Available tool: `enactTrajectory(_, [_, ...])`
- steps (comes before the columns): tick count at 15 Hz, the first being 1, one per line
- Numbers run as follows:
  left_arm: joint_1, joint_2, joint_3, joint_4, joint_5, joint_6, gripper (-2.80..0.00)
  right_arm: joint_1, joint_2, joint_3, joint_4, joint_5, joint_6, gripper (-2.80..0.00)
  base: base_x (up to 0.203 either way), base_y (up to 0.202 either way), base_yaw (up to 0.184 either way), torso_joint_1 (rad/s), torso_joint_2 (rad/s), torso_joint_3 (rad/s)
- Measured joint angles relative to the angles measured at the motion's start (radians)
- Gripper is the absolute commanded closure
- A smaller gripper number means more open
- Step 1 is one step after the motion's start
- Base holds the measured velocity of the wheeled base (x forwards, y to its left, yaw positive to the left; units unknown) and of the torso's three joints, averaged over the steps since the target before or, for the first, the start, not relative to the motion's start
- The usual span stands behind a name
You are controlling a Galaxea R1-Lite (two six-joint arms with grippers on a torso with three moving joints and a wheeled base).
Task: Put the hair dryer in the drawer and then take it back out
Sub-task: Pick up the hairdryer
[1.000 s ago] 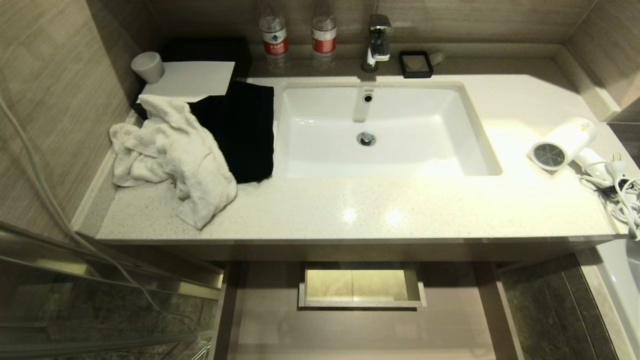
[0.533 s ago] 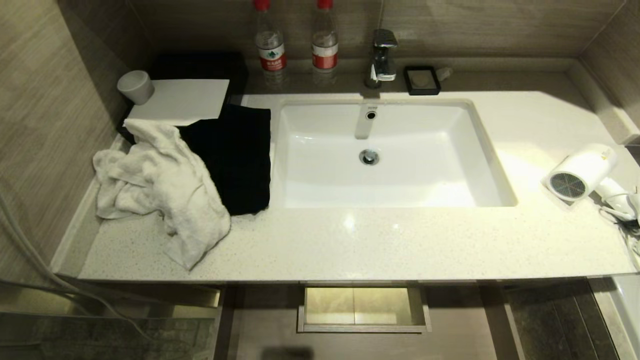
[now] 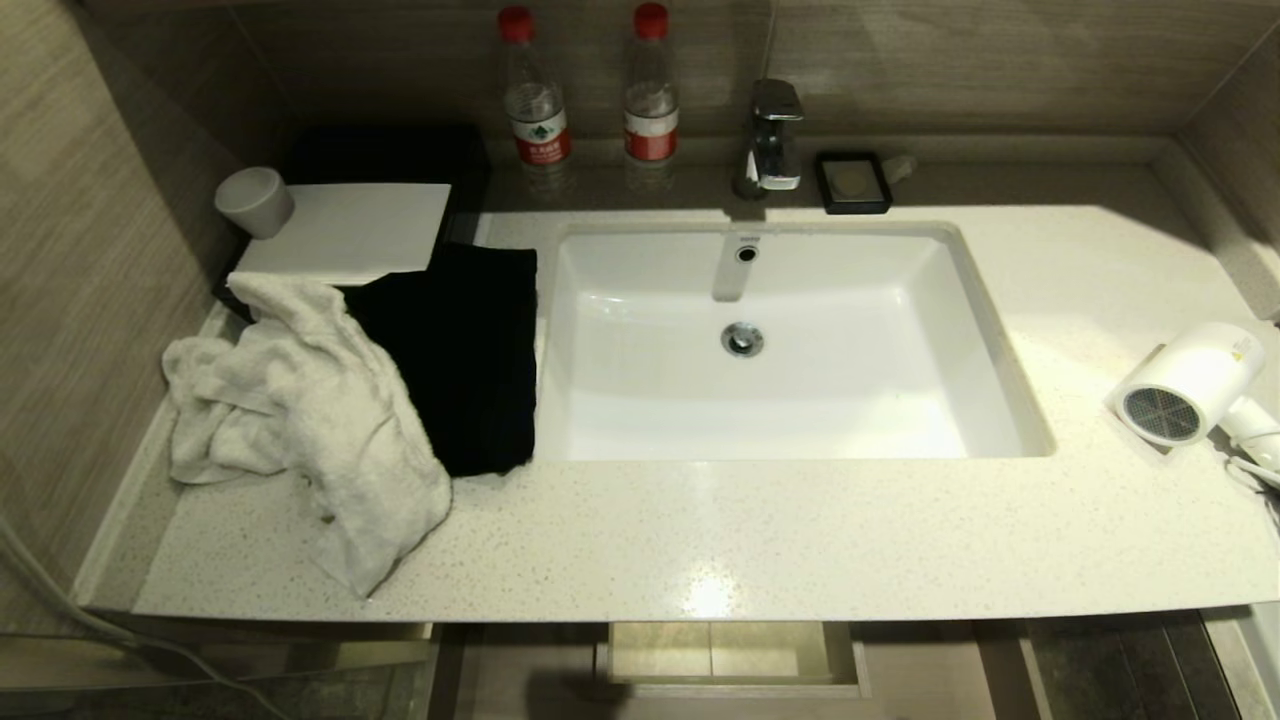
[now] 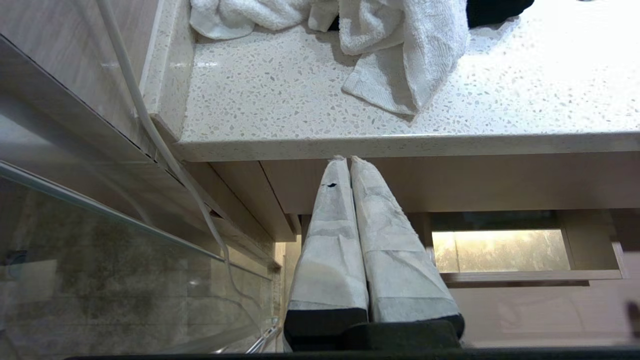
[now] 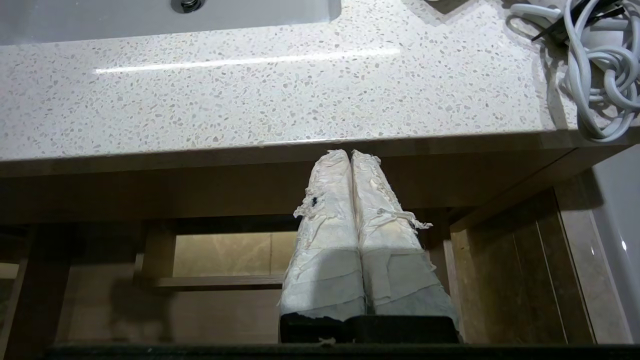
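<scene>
Down below, the wide grey-brown wood-grain drawer (image 3: pixel 735 660) is standing pulled out, its light boxed cut-out lying between the left gripper (image 4: pixel 348 159) and right gripper (image 5: pixel 350 152), both with taped jaws pressing together, gripping nothing. Well above and beside the right jaws, the small white hair dryer (image 3: pixel 1185 385) is lying on the speckled stone countertop (image 3: pixel 800 540), dark grille facing forward, cord (image 5: pixel 592 75) coiling nearby.

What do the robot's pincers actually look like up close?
Each has two long tapering fingers wrapped in whitish tape over a black base. The left gripper has smooth wrapping with one small dark mark; the right gripper has frayed, torn tape. No arm shows from the head camera.
</scene>
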Motion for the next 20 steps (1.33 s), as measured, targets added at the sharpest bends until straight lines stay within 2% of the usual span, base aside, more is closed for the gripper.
enactTrajectory(5, [0.0, 0.0, 0.0, 0.0, 0.0, 0.0, 0.0, 0.0, 0.0, -0.001, -0.001, 0.005, -0.018, 0.0, 0.0, 0.0, 0.0, 0.0, 0.0, 0.0])
enactTrajectory(7, [0.0, 0.0, 0.0, 0.0, 0.0, 0.0, 0.0, 0.0, 0.003, -0.028, 0.012, 0.0, -0.05, 0.0, 0.0, 0.0, 0.0, 0.0, 0.0, 0.0])
enactTrajectory(9, [0.0, 0.0, 0.0, 0.0, 0.0, 0.0, 0.0, 0.0, 0.023, -0.157, 0.103, -0.029, -0.098, 0.0, 0.0, 0.0, 0.0, 0.0, 0.0, 0.0])
enactTrajectory(10, [0.0, 0.0, 0.0, 0.0, 0.0, 0.0, 0.0, 0.0, 0.043, -0.283, 0.194, -0.053, -0.118, 0.0, 0.0, 0.0, 0.0, 0.0, 0.0, 0.0])
enactTrajectory(13, [0.0, 0.0, 0.0, 0.0, 0.0, 0.0, 0.0, 0.002, 0.149, -0.638, 0.544, -0.124, -0.172, 0.0, 0.0, 0.0, 0.0, 0.0, 0.0, 0.0])
enactTrajectory(15, [0.0, 0.0, 0.0, 0.0, 0.0, 0.0, 0.0, 0.005, 0.265, -0.764, 0.74, -0.169, -0.207, 0.0, 0.0, 0.0, 0.0, -0.001, 0.01, 0.004])
enactTrajectory(16, [0.0, 0.0, 0.0, 0.0, 0.0, 0.0, 0.0, 0.013, 0.326, -0.8, 0.783, -0.211, -0.218, 0.0, 0.0, 0.0, 0.0, 0.006, 0.03, 0.016])
enactTrajectory(18, [0.0, 0.0, 0.0, 0.0, 0.0, 0.0, 0.0, 0.041, 0.435, -0.836, 0.781, -0.327, -0.224, 0.0, 0.0, 0.0, 0.0, -0.002, 0.04, 0.021])
enactTrajectory(20, [0.0, 0.0, 0.0, 0.0, 0.0, 0.0, 0.0, 0.075, 0.542, -0.846, 0.76, -0.405, -0.223, 0.0, 0.0, 0.0, 0.0, -0.024, 0.05, 0.025])
